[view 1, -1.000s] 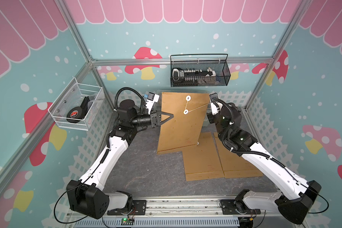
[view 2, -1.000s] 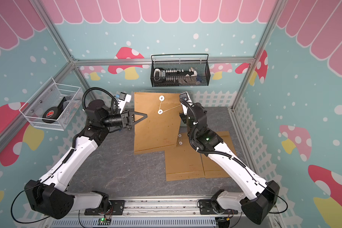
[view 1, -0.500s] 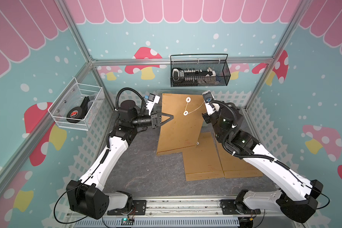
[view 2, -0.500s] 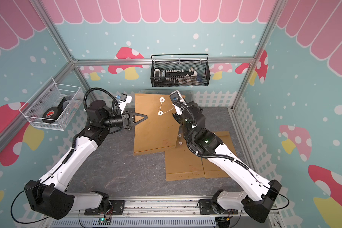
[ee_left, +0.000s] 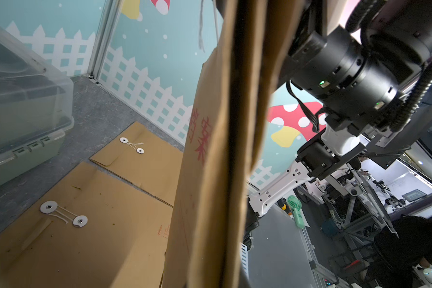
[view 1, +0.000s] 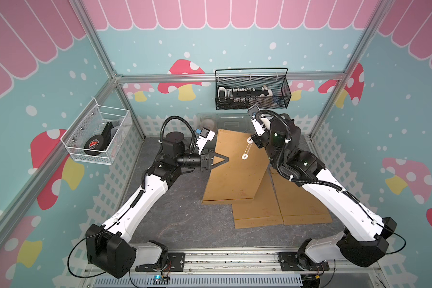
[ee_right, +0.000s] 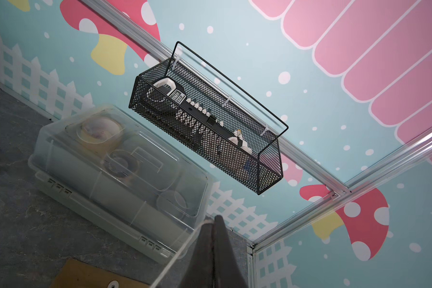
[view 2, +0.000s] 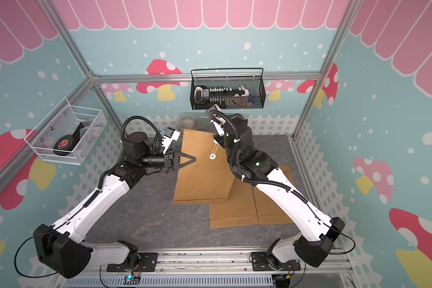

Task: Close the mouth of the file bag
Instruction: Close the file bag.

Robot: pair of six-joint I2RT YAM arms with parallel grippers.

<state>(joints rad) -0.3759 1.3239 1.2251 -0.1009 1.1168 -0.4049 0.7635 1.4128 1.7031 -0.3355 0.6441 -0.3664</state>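
file bag is seen held up in the air over the back middle of the grey table in both top views, with its lower edge clear of the table surface and its upper edge raised and tilted. its left edge is pinched by the left gripper, whose fingers are pressed together on the brown paper. in the left wrist view the bag is seen edge-on, close and blurred, running up through the middle of the picture. two white discs are carried on the bag's face, an upper disc and a lower disc, and a string is drawn between them. in the right wrist view the string is shown taut from the bag up to the right gripper, whose fingers are closed tightly on it above the bag's top edge. how many turns are wound on either disc cannot be told. a flat bag and a second flat bag are laid side by side on the table, nearer the arm bases, and the first is partly hidden by the held bag in the top views. a clear plastic box is set behind the bag against the back wall, and a black mesh basket is hung on the wall above it.
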